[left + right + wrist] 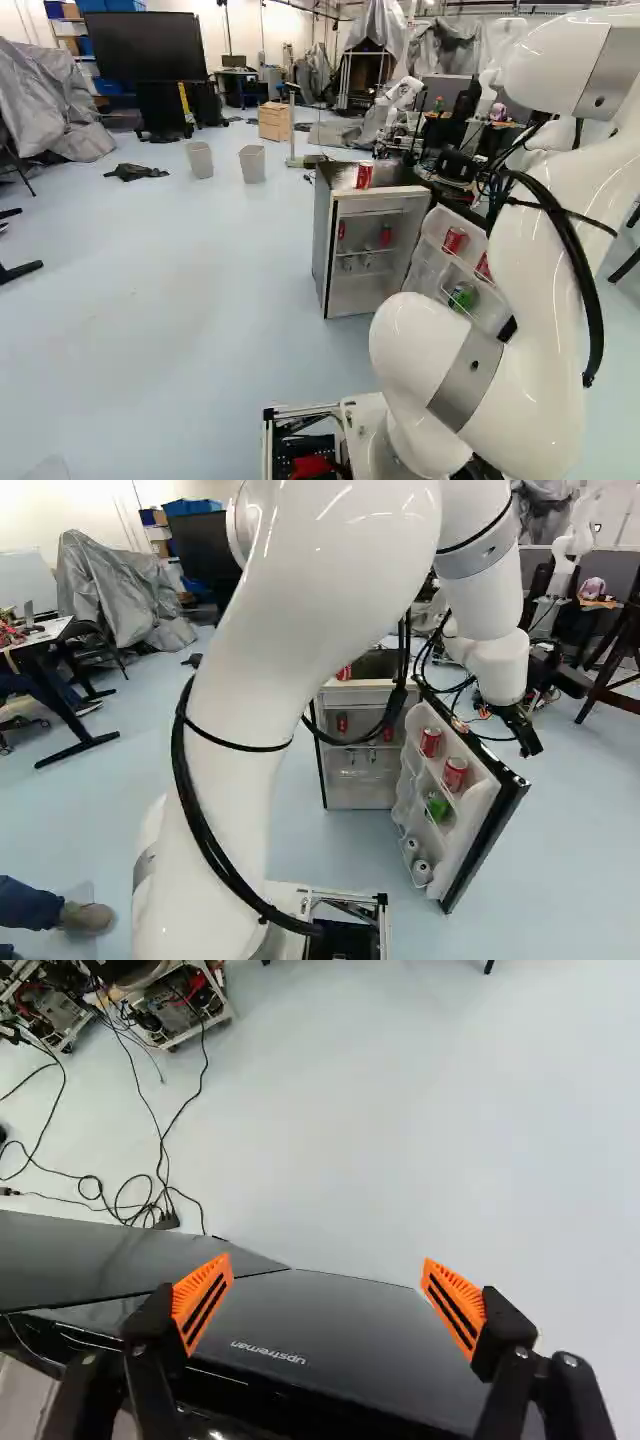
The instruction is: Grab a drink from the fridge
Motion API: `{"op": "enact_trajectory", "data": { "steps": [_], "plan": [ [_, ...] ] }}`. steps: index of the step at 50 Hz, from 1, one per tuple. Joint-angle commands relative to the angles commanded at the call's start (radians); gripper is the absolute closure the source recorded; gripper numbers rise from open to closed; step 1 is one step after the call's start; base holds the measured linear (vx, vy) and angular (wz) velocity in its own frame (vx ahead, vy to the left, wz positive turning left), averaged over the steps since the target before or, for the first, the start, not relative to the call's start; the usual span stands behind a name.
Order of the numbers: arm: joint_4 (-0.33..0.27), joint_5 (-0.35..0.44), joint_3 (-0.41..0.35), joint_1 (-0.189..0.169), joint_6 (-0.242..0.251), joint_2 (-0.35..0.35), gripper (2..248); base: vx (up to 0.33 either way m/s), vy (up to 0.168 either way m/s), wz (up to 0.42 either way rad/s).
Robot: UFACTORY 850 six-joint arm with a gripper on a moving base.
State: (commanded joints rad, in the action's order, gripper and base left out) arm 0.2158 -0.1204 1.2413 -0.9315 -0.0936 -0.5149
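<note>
Six-plus drink cans sit in, on or by the fridge, so you can't tell which is yours. The grey-sided, white-lined fridge (pixel 323 235) has its black-backed door (pixel 482 845) swung open, R side. On the door racks: two red metal cans (pixel 455 773), upright, long axes near vert., tops up; below them a green can (pixel 437 806), axis unclear, then pale can ends (pixel 422 870). More red cans (pixel 342 723) on the fridge's inner shelf; one red-and-white can (pixel 364 175) upright on its top.

Your black gripper w/ orange pads (pixel 531 746) hangs on the door's outer side, so the door blocks the way btwn it and the racked cans. Wrist view: the gripper (pixel 328 1305) is wide open, nothing held, door's black face under it.

Around the fridge: black cables (pixel 150 1200) on the floor by the door, another white arm (pixel 400 95) behind, two grey bins (pixel 252 164) beyond to its L.
</note>
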Motion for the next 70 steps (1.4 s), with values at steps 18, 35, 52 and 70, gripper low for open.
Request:
{"op": "enact_trajectory", "data": {
  "steps": [18,35,52,70],
  "plan": [
    [0.0,0.0,-0.072,-0.009,0.0,0.054,3,0.0,0.0,0.0],
    [0.0,0.0,-0.135,-0.005,0.0,0.102,3,0.0,0.0,0.0],
    [0.0,0.0,-0.185,0.014,0.0,0.141,3,0.0,0.0,0.0],
    [0.0,0.0,-0.232,0.036,0.0,0.178,3,0.0,0.0,0.0]
  ]
}}
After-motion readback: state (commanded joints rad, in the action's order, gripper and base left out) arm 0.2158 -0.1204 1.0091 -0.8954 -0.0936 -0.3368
